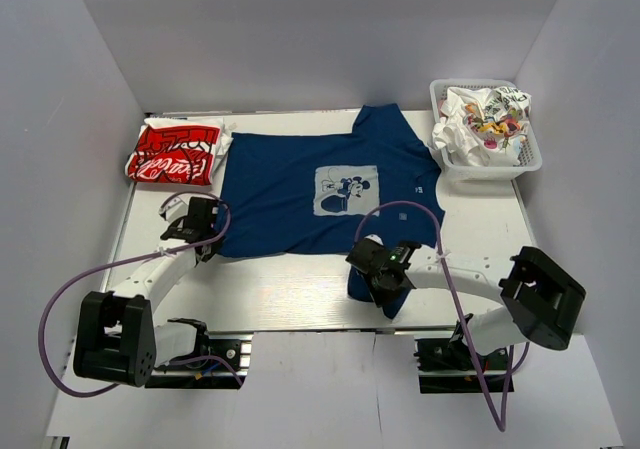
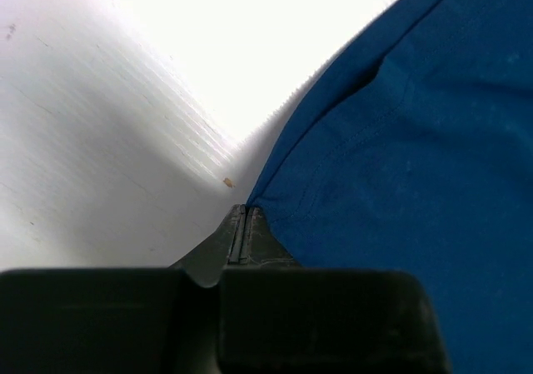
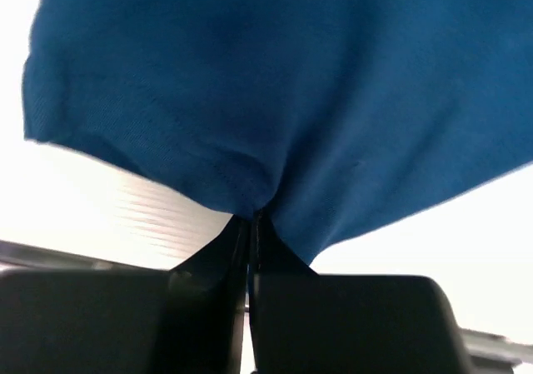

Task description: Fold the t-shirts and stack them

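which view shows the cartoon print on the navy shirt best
The top external view: the pale print sits whole on the chest of the navy shirt. Both wrist views show only plain blue cloth up close, no print.

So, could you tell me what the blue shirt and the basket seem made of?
The blue shirt looks like soft matte knit cloth, perhaps cotton: it wrinkles and shows a stitched hem. The basket seems white plastic, given its moulded lattice.
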Robot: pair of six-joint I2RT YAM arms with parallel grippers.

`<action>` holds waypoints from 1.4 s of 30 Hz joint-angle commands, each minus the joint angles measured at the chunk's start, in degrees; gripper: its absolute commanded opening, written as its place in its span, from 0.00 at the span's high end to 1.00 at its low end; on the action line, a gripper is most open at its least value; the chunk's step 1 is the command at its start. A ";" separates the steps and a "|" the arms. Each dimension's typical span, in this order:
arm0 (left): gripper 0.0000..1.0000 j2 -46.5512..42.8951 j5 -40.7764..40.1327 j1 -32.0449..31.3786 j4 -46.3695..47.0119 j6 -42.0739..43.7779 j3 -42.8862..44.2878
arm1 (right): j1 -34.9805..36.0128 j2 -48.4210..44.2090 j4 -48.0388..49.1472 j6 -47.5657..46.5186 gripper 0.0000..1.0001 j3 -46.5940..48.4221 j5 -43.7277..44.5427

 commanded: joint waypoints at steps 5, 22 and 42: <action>1.00 -1.98 -3.99 1.46 -3.58 -0.03 3.09 | 0.43 -5.68 -14.15 9.33 1.00 -2.19 6.49; 1.00 -0.31 5.15 2.60 4.58 1.56 5.29 | -5.96 -7.45 -5.37 -2.79 1.00 10.18 11.49; 1.00 26.83 1.98 3.65 7.84 1.56 31.99 | -33.13 9.32 10.98 -23.01 1.00 31.73 14.85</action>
